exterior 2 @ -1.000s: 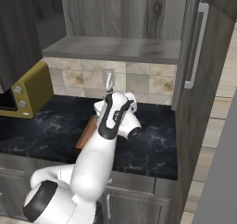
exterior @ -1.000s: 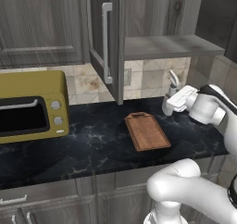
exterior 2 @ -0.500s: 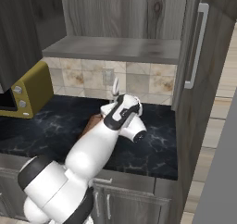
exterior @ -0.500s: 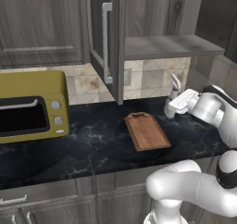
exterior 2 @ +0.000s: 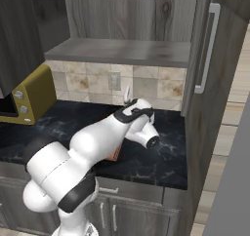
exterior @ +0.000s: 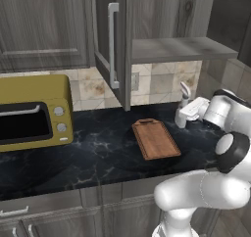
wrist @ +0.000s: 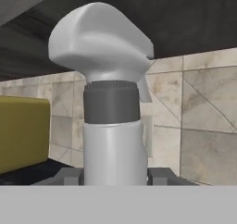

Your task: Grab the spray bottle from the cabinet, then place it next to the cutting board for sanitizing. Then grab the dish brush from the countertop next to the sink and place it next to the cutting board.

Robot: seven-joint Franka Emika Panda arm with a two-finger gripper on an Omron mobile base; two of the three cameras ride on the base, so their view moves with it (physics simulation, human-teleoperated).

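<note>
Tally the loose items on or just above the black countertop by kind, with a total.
Oven: 1
Cutting board: 1
Spray bottle, held between the fingers: 1
Total: 3

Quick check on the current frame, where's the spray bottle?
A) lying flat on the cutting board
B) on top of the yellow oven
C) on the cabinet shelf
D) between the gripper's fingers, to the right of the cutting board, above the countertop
D: the spray bottle stands upright between the fingers of the gripper, to the right of the cutting board over the countertop; the hand view shows its body clamped between the finger tips.
</note>
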